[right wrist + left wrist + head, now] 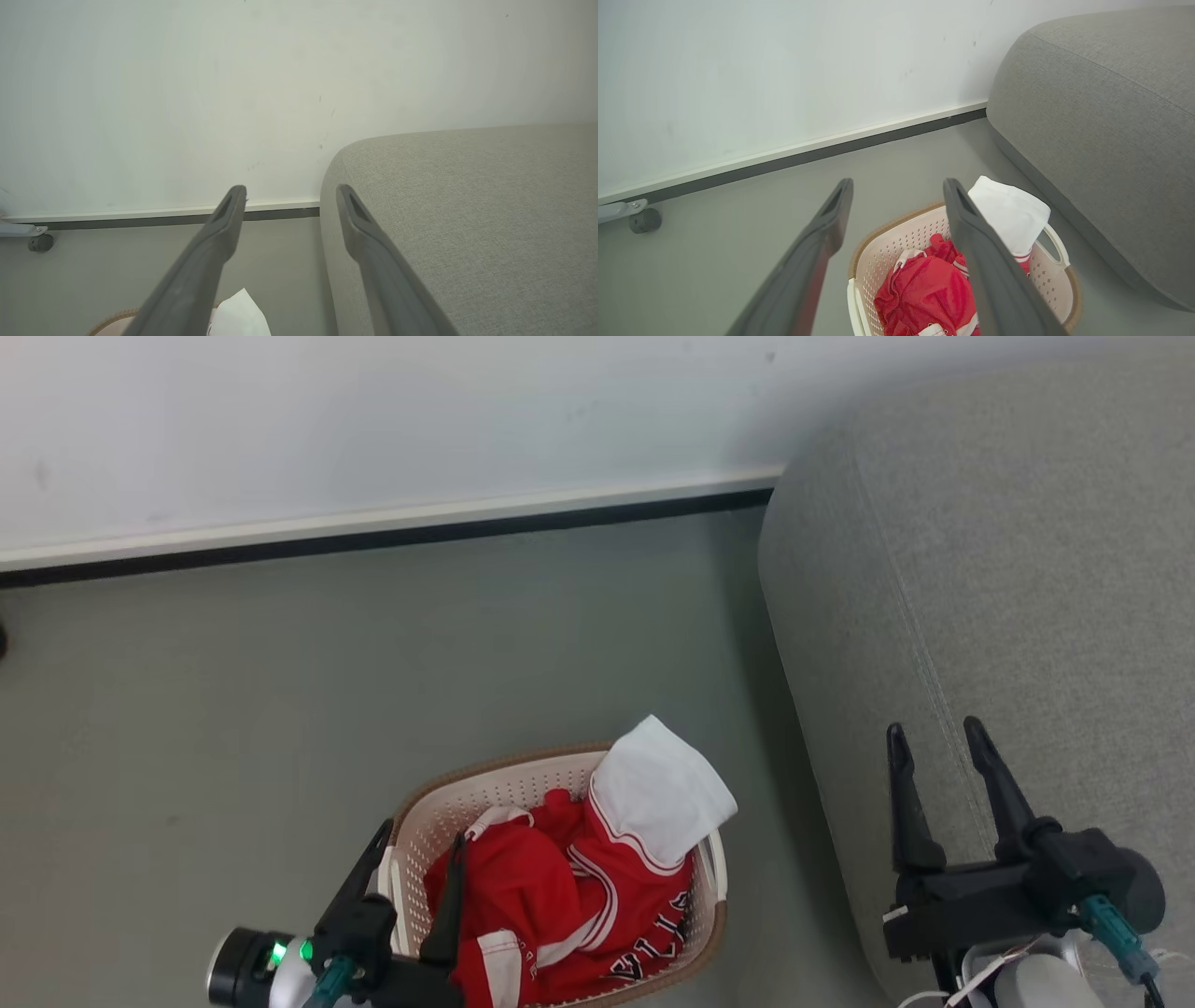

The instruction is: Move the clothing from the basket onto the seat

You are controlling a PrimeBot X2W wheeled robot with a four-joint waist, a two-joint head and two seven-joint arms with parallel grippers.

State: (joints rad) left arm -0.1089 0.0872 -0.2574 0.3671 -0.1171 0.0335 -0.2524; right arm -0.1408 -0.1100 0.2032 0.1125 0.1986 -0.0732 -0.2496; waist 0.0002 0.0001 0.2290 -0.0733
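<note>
Left hand [422, 832]: at the basket's near left edge, fingers spread wide, holding nothing. In the head view one finger lies outside the basket's left wall and the other over the red cloth. How high above it the hand hangs, I cannot tell.
Basket [504, 761]: cream, perforated, brown rim, standing on the floor.
Clothing [523, 887]: all of it in the basket, a crumpled red heap with white stripes. It lies just ahead of the left hand's fingertips and a little to their right.
White flap [658, 793]: a turned-out inner side, draped over the basket's far right rim.
Long axis: the heap runs from the basket's near left to its far right, roughly along the left hand's reach.
Nearer arm: the left, by far; a short drop should meet cloth.
Right hand [934, 726]: well to the right of the basket, over the seat's edge, fingers apart, holding nothing.
Seat [1027, 569]: large, grey, fabric-covered, with a rounded corner, just right of the basket with a strip of floor between.
Floor [280, 691]: smooth grey, around the basket.
Room: a pale wall [373, 420] with a light skirting board [373, 523] beyond the basket.
</note>
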